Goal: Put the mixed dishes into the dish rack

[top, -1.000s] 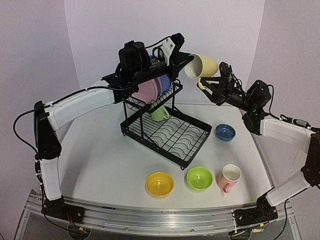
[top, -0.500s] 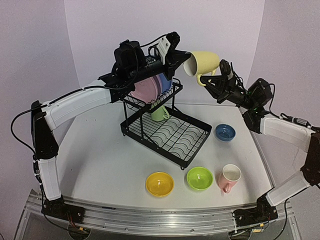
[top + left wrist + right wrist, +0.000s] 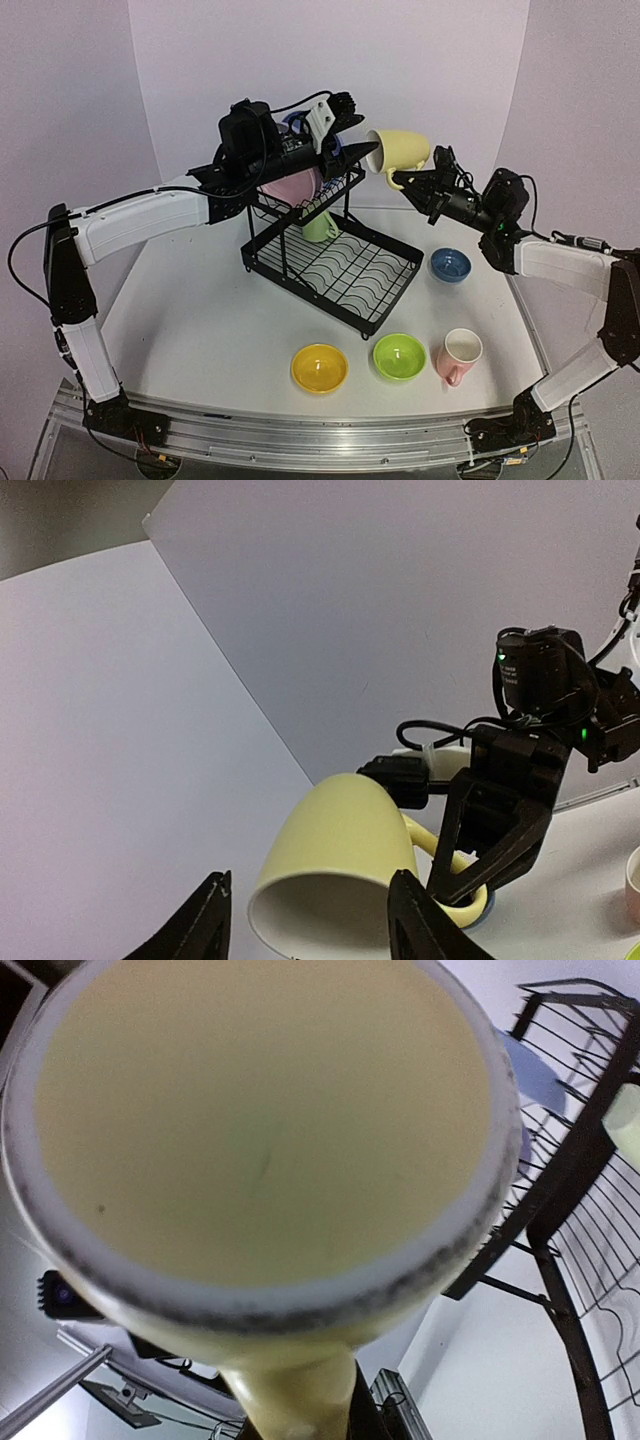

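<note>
The yellow mug (image 3: 402, 150) hangs tipped on its side just above and right of the dish rack's (image 3: 345, 268) upper shelf. The right gripper (image 3: 403, 180) is clamped on its handle, and the left gripper (image 3: 358, 153) stands open, jaws either side of the rim. Best to draw the left jaws clear of the rack first, then lower the mug mouth-down onto bare wire.

The mug (image 3: 402, 150) hangs just right of the dish rack (image 3: 340, 270), plates (image 3: 295, 185) standing on its upper shelf.

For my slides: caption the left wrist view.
Right gripper holds yellow mug by its handle before the open left fingers.
</note>
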Controlling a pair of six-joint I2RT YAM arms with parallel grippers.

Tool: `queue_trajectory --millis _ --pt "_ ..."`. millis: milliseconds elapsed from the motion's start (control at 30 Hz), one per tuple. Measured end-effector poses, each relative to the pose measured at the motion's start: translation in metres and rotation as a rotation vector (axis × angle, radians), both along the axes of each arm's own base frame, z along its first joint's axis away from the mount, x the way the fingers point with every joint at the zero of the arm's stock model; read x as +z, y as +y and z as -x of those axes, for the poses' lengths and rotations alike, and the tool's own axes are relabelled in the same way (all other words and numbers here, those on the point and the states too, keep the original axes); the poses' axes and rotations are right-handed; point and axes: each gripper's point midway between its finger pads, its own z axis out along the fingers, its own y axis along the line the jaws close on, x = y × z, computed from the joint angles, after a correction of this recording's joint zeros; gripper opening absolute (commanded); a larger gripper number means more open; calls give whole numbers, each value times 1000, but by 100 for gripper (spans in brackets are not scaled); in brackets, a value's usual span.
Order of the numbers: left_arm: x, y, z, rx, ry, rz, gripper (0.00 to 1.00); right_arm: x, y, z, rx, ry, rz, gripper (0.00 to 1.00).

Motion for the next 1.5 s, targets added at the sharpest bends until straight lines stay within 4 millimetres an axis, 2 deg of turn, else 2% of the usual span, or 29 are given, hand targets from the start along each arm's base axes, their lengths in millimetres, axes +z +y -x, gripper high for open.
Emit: queue_trajectory --millis 100,167,333,467,567,767,867,967,1200,1333,1500 --pt "1 7 6 2 -26 -17 68 -28 -4 -11 -54 74 68 0" --pt "2 13 13 -2 -30 -29 71 -55 -9 -16 -98 138 162 0" --pt "17 29 31 -20 -36 -29 76 -121 -29 -10 -181 265 456 0" --pt "27 37 36 -14 -24 -21 78 -151 -48 -6 -221 294 692 0" --pt "26 41 29 28 3 -31 80 -167 -52 -11 -228 242 872 0" --pt "35 61 -1 242 55 -35 86 -211 -21 -24 -117 67 1188 0" --pt "35 79 -18 363 94 -45 88 -234 -9 -23 -44 2 1293 0" --pt "33 106 -31 490 132 -66 88 -249 -3 -22 15 -59 1379 0" --pt "46 182 -46 720 165 -25 89 -262 17 -41 51 -185 1475 0" --pt "46 213 -53 807 174 -8 89 -274 27 -55 59 -217 1505 0" --pt "28 219 -58 836 190 -40 89 -289 41 -72 61 -279 1509 0"
